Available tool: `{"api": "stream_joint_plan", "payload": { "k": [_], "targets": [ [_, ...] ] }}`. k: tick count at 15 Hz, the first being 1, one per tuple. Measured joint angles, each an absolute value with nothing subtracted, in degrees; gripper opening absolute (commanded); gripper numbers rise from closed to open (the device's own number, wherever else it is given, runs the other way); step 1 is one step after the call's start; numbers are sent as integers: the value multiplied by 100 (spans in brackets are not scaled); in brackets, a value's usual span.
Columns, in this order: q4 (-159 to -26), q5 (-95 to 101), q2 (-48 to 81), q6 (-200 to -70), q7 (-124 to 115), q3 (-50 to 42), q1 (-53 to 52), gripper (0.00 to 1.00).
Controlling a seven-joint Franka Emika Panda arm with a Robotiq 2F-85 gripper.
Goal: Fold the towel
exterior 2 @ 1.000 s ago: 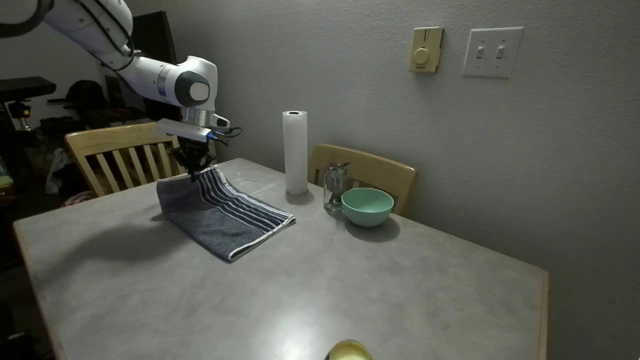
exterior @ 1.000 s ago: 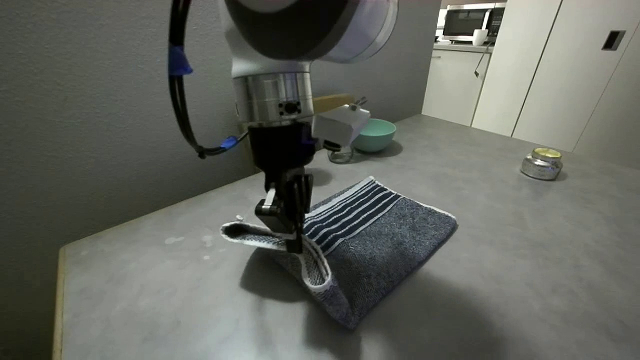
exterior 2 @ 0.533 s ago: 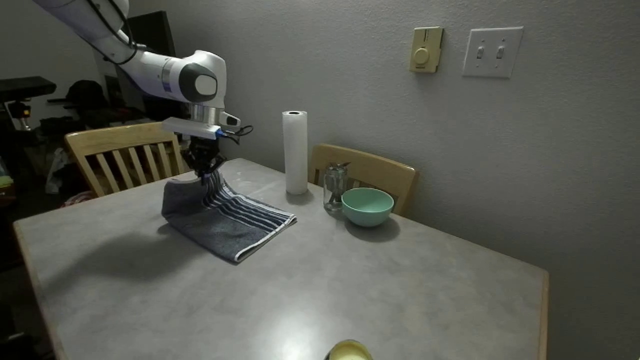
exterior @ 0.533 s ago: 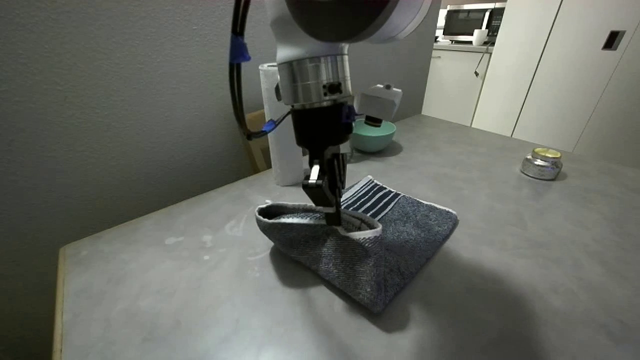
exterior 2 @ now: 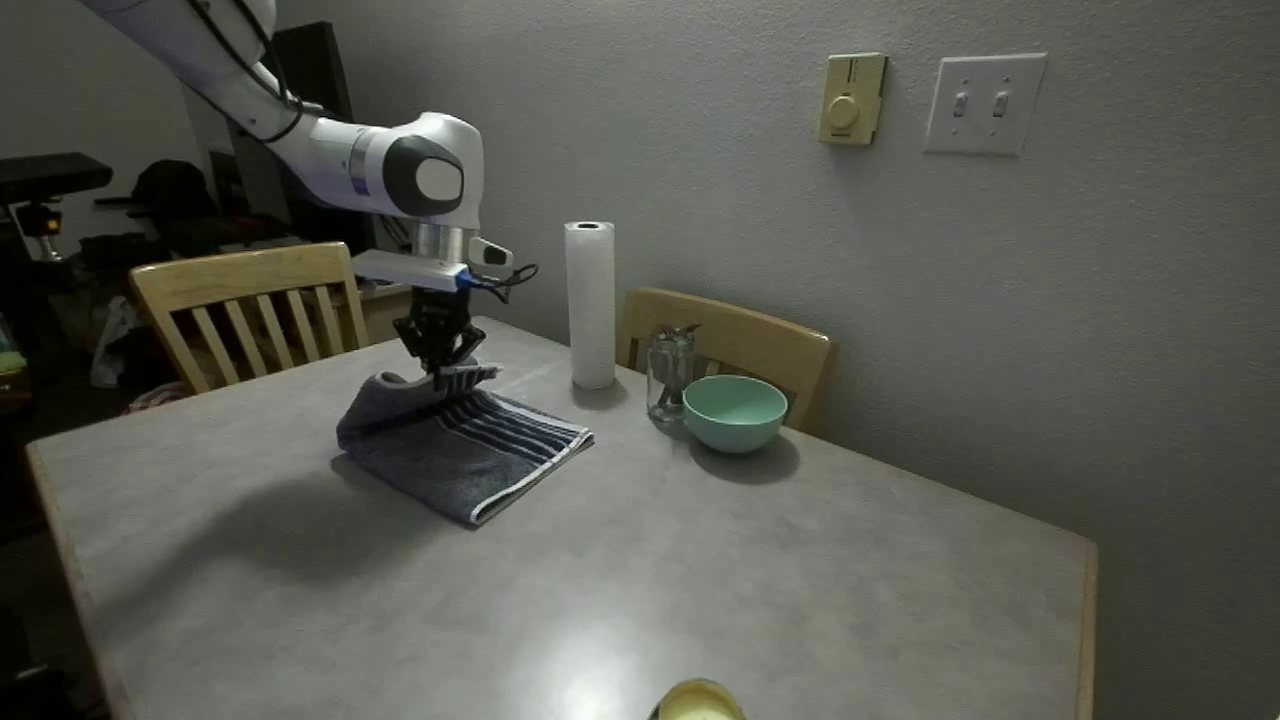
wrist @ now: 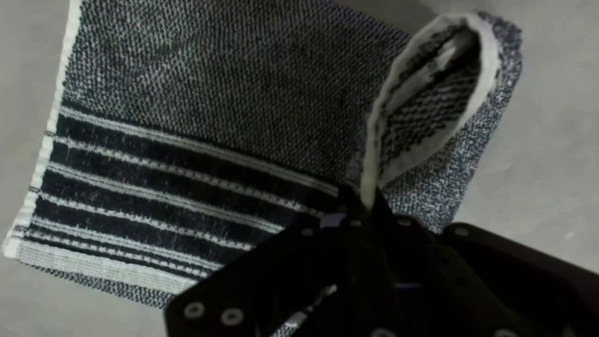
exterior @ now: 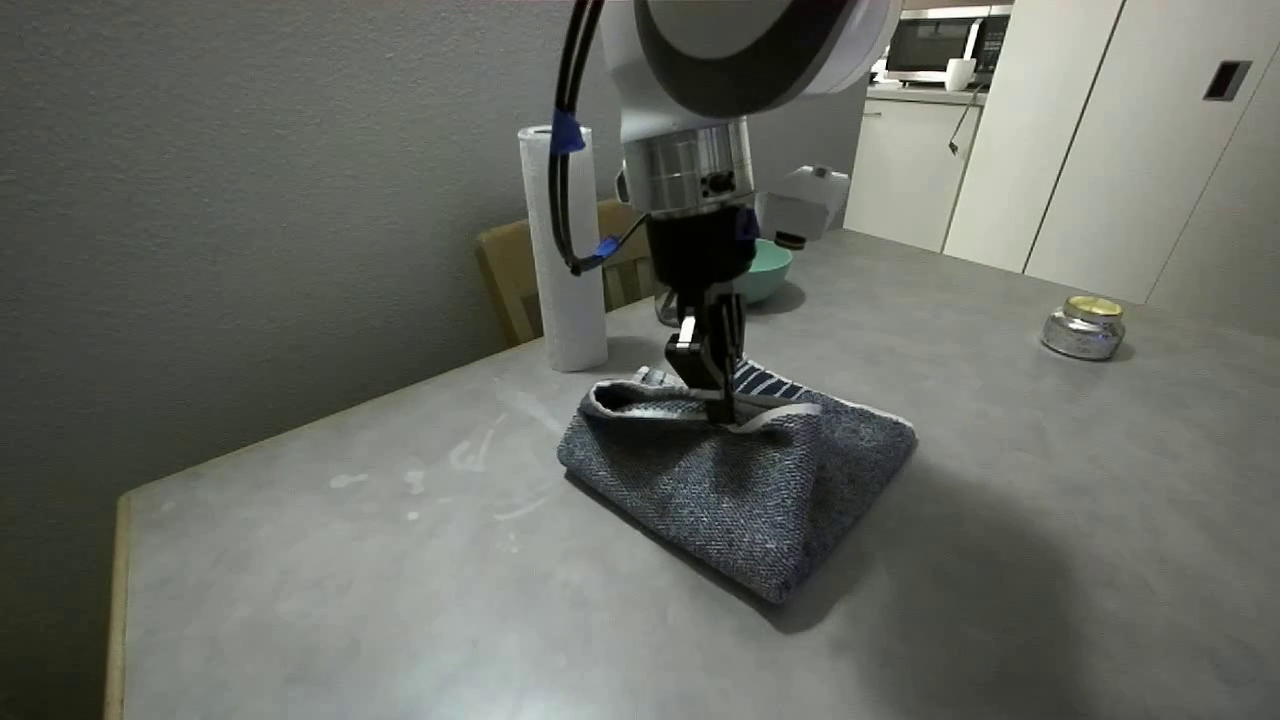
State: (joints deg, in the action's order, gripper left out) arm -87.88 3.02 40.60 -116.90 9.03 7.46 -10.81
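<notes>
The dark grey towel [exterior: 690, 480] lies on the table with one edge lifted and bent back over the rest. It also shows in an exterior view [exterior 2: 430, 470], with its white-striped band [exterior 2: 510, 425] on the side toward the wall. My gripper [exterior: 722, 408] is shut on the white-hemmed edge of the towel and holds it a little above the lower layer. In the wrist view the gripper [wrist: 367, 201] pinches the hem, and the lifted cloth opens in a loop [wrist: 430, 98] beyond the fingertips. Part of the striped band is hidden behind the gripper.
A white paper roll [exterior 2: 591, 310] stands upright near the wall. A glass jar with utensils [exterior 2: 670, 375] and a green bowl [exterior 2: 735, 415] stand beyond it. A candle jar [exterior: 1084, 328] stands farther along the table [exterior 2: 800, 580]. Wooden chairs [exterior 2: 250, 290] stand at the table's edges.
My gripper has carried the held edge over the towel, rightward in both exterior views. More of the towel's underside now shows, and less of the striped band.
</notes>
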Motion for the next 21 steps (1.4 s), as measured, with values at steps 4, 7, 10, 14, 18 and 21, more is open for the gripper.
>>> {"api": "stream_joint_plan", "payload": {
  "k": [4,7,10,14,18,21],
  "targets": [
    [-8904,320,4023,-11719,671,614,-1080,1],
    [-9084,348,3898,-11733,439,558,-1081,1],
    [-9261,447,3750,-11737,199,510,-1082,1],
    [-9457,751,3563,-11734,-18,432,-1084,1],
    [-9539,969,3497,-11732,-29,395,-1084,1],
    [-9539,1100,3496,-11733,-29,395,-1085,1]
  ]
}}
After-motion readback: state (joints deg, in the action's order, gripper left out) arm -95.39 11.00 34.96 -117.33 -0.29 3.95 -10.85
